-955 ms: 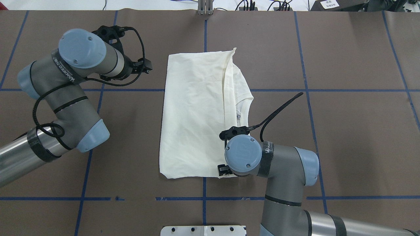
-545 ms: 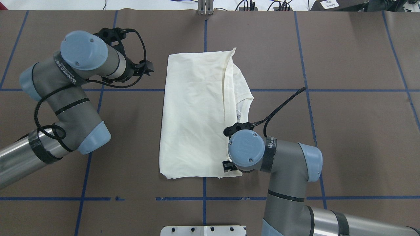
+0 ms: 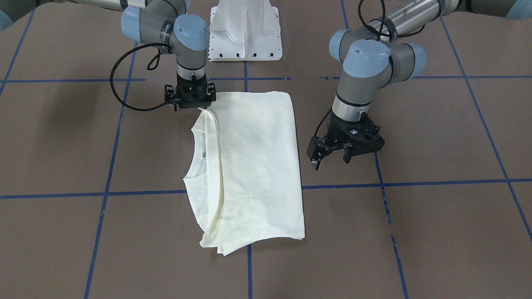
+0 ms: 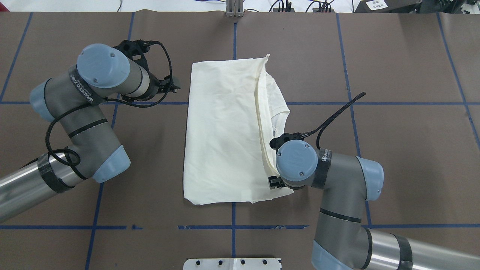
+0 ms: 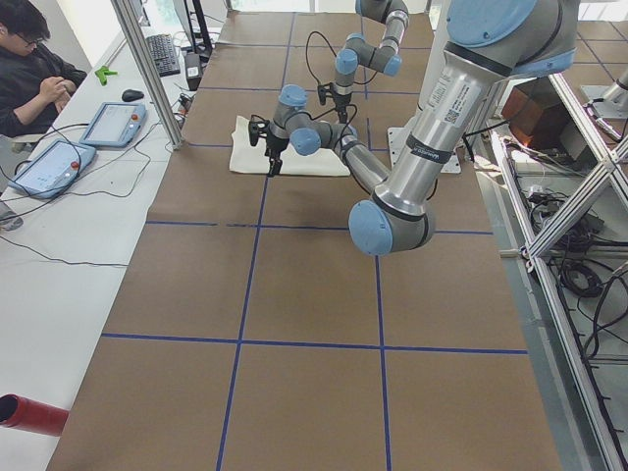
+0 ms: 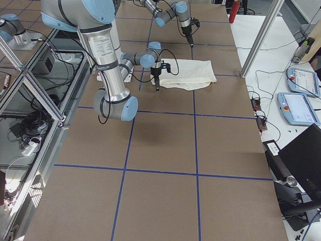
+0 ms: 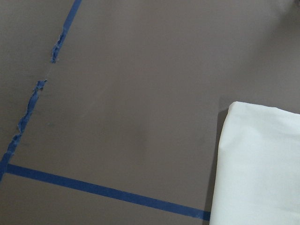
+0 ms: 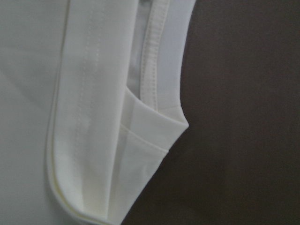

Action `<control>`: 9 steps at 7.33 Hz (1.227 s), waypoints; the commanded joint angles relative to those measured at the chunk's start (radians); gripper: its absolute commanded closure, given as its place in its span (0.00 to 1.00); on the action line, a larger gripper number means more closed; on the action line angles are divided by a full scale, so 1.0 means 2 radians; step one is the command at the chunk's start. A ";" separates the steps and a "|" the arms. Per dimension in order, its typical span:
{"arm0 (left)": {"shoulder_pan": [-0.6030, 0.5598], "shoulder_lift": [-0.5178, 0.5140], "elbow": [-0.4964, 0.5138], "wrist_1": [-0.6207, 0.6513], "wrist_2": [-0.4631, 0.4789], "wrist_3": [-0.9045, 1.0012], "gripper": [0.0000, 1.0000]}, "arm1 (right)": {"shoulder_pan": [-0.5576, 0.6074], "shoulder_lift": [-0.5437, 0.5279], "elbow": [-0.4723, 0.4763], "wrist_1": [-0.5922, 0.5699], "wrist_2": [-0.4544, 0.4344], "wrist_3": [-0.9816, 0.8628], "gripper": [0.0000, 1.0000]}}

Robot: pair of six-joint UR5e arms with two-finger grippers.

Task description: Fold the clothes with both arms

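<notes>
The cream shirt [image 4: 225, 131] lies folded lengthwise at the table's middle, plain side up, with the collar showing along its right edge [image 3: 199, 166]. No print shows. My right gripper [image 3: 199, 107] points down at the shirt's near right corner and is open. The overhead view hides its fingers under the wrist [image 4: 275, 182]. The right wrist view shows the collar and folded hem [image 8: 154, 93]. My left gripper [image 3: 332, 162] is open and empty, just off the shirt's left edge [image 4: 175, 85].
The white pedestal base [image 3: 245, 29] stands at the near table edge between the arms. Blue tape lines [image 4: 232, 227] grid the brown table. An operator [image 5: 34, 69] sits with tablets beyond the far end. A metal post [image 4: 234, 7] stands at the far edge.
My right arm has moved to the right and a little away, drawing the shirt's near right corner out with it. My left gripper has moved slightly closer to the shirt's left edge.
</notes>
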 commanded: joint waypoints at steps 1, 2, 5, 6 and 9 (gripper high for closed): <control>0.002 0.000 0.000 -0.002 0.000 0.000 0.00 | 0.010 -0.048 0.059 -0.013 0.001 -0.008 0.00; 0.002 0.000 -0.001 -0.002 0.000 0.000 0.00 | 0.011 -0.030 0.068 -0.050 0.001 -0.020 0.00; 0.006 0.001 -0.001 -0.011 -0.002 0.002 0.00 | 0.027 0.021 0.061 -0.049 -0.001 -0.030 0.00; 0.019 0.027 -0.007 -0.042 -0.038 -0.025 0.00 | 0.028 0.029 0.070 -0.043 -0.001 -0.023 0.00; 0.099 0.084 -0.081 -0.086 -0.051 -0.210 0.00 | 0.037 0.026 0.095 -0.038 0.021 -0.016 0.00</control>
